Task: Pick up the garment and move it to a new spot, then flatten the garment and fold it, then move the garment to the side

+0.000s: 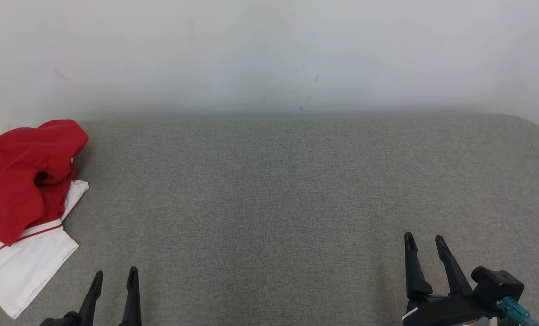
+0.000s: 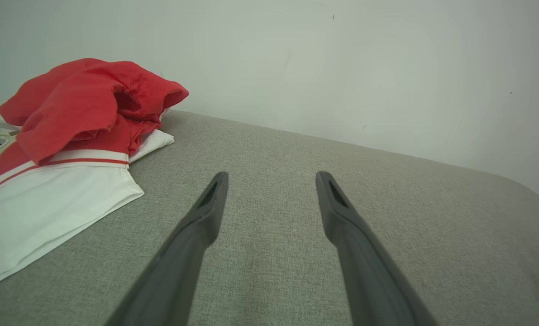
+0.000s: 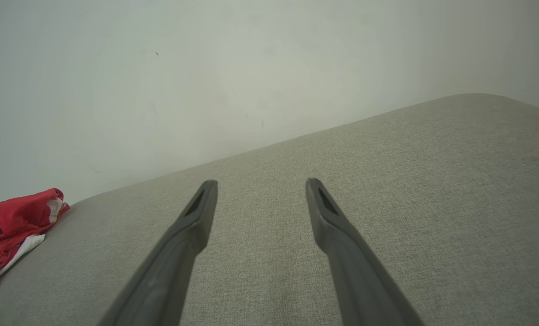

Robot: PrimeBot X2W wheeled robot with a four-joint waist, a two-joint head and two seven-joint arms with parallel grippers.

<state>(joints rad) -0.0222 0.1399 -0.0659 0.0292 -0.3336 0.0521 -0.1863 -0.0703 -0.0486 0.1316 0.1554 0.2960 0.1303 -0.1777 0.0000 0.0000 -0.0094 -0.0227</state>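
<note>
A red and white garment [image 1: 25, 203] lies crumpled at the left edge of the grey cushioned surface [image 1: 278, 190], its red part heaped on top and its white part with red stripes spread toward me. The left wrist view has the garment [image 2: 65, 145] at its left, and the right wrist view catches the garment [image 3: 11, 231] at its far left edge. My left gripper [image 1: 114, 276] sits open at the lower left, just right of the garment and apart from it. At the lower right my right gripper [image 1: 425, 241] is open, far from the cloth. Both hold nothing.
A pale wall [image 1: 269, 54] rises directly behind the grey surface. The surface rounds off at its far right corner [image 1: 531, 124]. A wide stretch of bare grey fabric lies between the two grippers.
</note>
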